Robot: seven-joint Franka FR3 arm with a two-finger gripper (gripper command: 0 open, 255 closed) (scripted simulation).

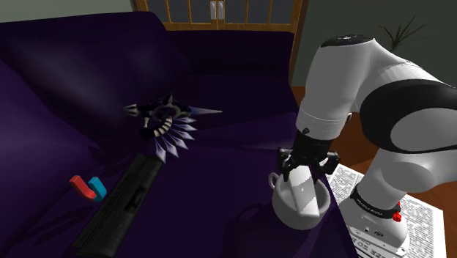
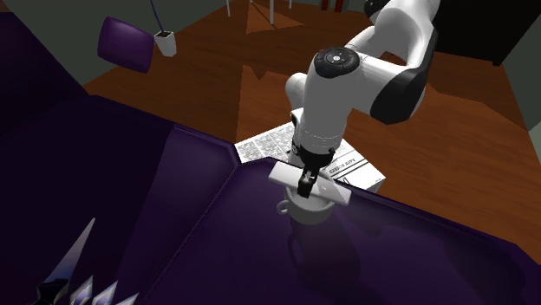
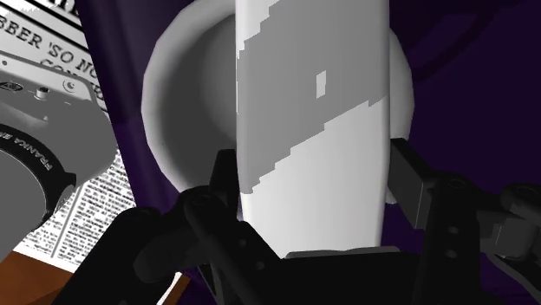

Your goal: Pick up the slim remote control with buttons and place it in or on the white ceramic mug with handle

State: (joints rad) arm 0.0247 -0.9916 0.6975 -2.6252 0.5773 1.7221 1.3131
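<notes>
Here the tool (image 2: 305, 185) clasps a white remote (image 2: 338, 195) flat over the mug (image 2: 308, 215).

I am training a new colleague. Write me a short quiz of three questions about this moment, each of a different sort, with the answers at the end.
1. True or false: the gripper clasps the white remote between its fingers.
2. Choose one: what lies directly below the white remote? A) the mug B) the spiky object C) the red-and-blue magnet
3. Fill in the colour: the mug stands on a ___ sofa.

Key: 1 true; 2 A; 3 purple.
</notes>
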